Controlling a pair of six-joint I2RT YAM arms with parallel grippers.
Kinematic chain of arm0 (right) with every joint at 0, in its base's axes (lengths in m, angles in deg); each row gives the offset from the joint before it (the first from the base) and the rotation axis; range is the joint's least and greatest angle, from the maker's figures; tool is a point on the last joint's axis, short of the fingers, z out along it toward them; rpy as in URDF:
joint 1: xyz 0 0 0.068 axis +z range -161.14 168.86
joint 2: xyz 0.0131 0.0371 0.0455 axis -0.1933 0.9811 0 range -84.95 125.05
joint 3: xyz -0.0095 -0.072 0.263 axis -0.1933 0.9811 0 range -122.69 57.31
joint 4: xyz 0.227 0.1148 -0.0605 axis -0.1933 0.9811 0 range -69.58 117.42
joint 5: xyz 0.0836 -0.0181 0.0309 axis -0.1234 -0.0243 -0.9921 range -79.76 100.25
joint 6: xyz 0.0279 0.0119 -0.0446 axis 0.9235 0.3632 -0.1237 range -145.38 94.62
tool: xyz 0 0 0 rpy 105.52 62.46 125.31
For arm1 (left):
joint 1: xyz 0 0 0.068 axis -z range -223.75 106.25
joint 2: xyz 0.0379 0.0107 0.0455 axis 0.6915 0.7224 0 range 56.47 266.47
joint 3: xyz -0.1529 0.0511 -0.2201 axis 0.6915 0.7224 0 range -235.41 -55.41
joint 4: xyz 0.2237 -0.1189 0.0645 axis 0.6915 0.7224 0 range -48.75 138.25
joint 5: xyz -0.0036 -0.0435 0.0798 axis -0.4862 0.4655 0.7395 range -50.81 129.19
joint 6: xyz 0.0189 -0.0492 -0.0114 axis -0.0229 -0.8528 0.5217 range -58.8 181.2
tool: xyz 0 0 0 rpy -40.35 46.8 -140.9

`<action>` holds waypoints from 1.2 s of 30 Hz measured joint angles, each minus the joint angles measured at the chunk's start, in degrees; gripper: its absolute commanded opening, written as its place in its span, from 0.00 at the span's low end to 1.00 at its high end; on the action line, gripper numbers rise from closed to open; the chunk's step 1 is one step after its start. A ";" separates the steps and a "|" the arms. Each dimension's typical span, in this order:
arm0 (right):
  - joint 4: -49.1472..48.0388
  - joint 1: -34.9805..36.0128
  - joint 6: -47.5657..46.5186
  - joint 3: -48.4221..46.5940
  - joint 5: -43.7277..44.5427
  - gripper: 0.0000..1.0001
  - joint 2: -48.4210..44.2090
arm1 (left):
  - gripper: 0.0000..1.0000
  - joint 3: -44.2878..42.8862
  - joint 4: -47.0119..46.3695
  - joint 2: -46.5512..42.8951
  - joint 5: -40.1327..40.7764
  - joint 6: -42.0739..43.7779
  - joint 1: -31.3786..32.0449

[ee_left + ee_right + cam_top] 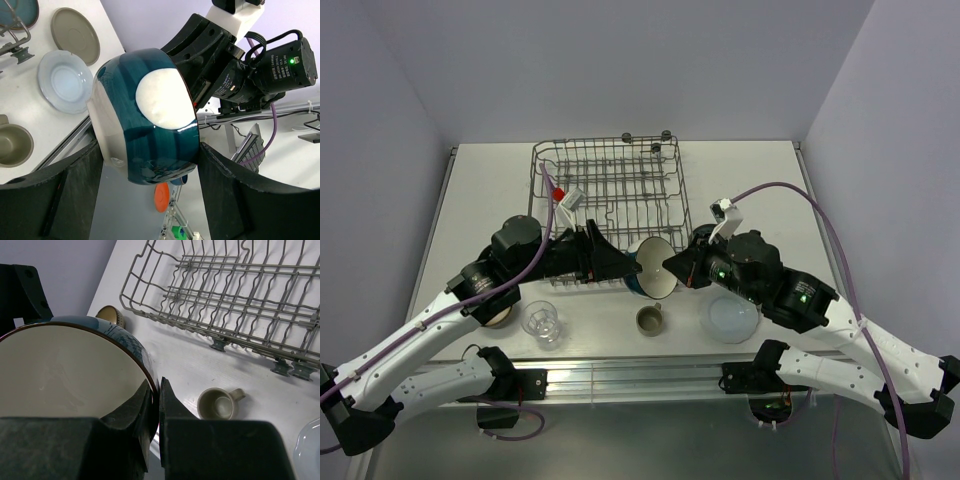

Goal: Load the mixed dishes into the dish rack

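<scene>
The teal bowl with a cream inside (645,268) hangs on its side above the table, just in front of the dish rack (610,180). My right gripper (670,265) is shut on its rim, one finger inside and one outside; the right wrist view shows this pinch (156,385) on the bowl (65,370). My left gripper (618,264) is closed on the bowl, its fingers on either side of it. The rack stands empty.
An olive-grey mug (648,320) and a clear glass (541,323) stand near the front edge. A pale-blue plate (729,318) lies at the right front, with a beige plate (75,35) and a teal plate (20,10) beyond it. A brownish bowl (111,316) sits under my left arm.
</scene>
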 measured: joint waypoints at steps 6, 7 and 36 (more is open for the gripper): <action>-0.44 0.00 -0.02 0.22 0.24 0.00 -0.02 | 0.00 0.00 -0.04 0.00 0.11 -0.04 -0.07; -0.44 0.00 -0.02 0.22 0.31 0.00 -0.02 | 0.00 0.00 -0.11 0.00 0.15 -0.13 -0.07; -2.69 -0.15 0.70 0.09 4.70 1.00 -2.64 | 0.00 -4.90 11.23 1.27 7.39 2.86 0.39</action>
